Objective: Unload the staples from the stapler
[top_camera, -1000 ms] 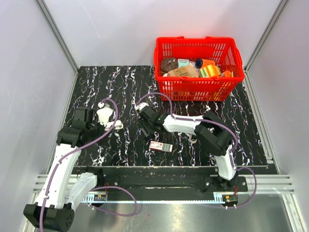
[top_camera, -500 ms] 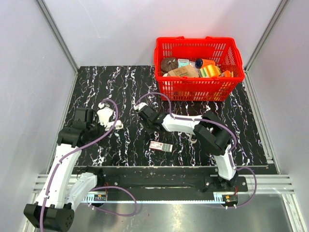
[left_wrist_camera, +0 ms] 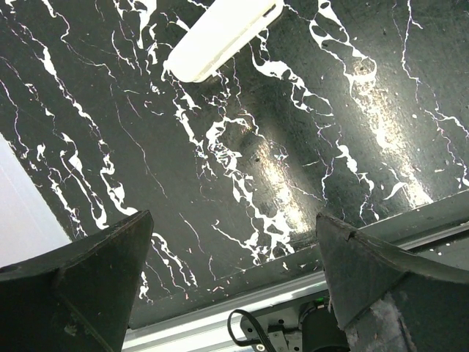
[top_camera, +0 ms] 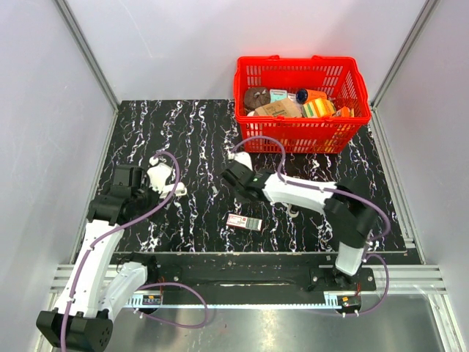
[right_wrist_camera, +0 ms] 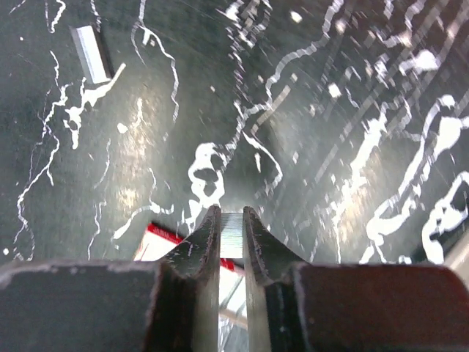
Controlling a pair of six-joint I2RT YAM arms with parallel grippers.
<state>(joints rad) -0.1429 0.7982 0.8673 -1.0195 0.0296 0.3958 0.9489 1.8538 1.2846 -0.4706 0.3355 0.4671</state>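
On the left side of the black marbled table, the left gripper is hanging low over the surface with its two dark fingers spread wide apart and nothing between them. The white stapler is lying flat on the table at about 12 o'clock in the left wrist view, slanting up toward 1 o'clock and well clear of both fingers. Moving toward the middle of the table, the right gripper is reaching in from the right with its fingers drawn almost together, pinching a silvery strip of staples that is showing in the narrow gap between the tips. Directly under that grip, toward 7 o'clock in the right wrist view, the red and white staple box is resting on the table; seen from above, it is sitting at roughly 5 o'clock from the right gripper. A second loose strip is lying flat on the marble at about 11 o'clock in the right wrist view, well apart from the fingers. Farthest right, at about 1 o'clock on the table, a red basket is standing with assorted packages inside.
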